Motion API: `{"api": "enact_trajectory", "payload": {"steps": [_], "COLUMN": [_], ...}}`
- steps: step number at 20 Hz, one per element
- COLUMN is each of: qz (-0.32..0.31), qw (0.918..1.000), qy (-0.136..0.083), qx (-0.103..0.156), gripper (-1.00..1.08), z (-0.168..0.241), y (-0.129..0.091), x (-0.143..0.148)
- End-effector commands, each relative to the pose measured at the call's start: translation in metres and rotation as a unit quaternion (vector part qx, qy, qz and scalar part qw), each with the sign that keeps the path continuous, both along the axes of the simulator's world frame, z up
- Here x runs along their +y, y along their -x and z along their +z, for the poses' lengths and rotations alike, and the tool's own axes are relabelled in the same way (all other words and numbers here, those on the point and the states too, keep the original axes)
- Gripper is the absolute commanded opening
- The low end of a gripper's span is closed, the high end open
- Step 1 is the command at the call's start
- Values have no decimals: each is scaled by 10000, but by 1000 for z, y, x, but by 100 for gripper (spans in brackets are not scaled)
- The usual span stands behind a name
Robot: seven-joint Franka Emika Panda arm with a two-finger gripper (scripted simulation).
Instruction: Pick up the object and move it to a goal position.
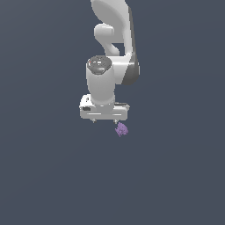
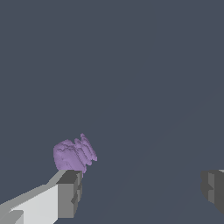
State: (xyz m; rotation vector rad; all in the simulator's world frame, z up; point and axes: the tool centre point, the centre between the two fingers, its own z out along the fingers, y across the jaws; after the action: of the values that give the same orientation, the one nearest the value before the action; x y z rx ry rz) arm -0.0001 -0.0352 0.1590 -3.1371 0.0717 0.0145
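In the exterior view the white gripper (image 1: 104,121) hangs over the plain dark bench (image 1: 44,176), jaws spread wide and holding nothing. The lumpy light-purple object (image 1: 121,129) sits just below the gripper's right-hand end, beside one fingertip (image 2: 70,192) in the wrist view.

You are looking at a tiny, lumpy light-purple object (image 1: 121,129), irregular in outline with ridged, flaky folds on one side. In the exterior view it sits just below and slightly right of the frame's centre, on the plain dark grey worktop (image 1: 44,176). In the wrist view the object (image 2: 73,155) shows larger, in the lower left of the frame.
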Motion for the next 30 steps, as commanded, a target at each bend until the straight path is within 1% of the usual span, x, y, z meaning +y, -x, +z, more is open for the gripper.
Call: {"api": "enact_trajectory", "payload": {"steps": [1,6,9,13,16,19,24,27,30], "qz": [36,18,107,387,710,1136,1857,2153,2343], "qw": [10000,10000,9999,9992,9975,9935,9826,9765,9721], "qy": [9,5,10,21,30,36,28,20,12], "qx": [0,0,-1,-3,-7,-14,-30,-39,-46], "gripper": [100,100,100,100,100,100,100,100,100], "z": [-1,0,-3,-13,-23,-37,-59,-68,-73], "y": [0,0,1,3,6,11,21,26,29], "x": [-1,-1,2,12,23,39,65,76,83]}}
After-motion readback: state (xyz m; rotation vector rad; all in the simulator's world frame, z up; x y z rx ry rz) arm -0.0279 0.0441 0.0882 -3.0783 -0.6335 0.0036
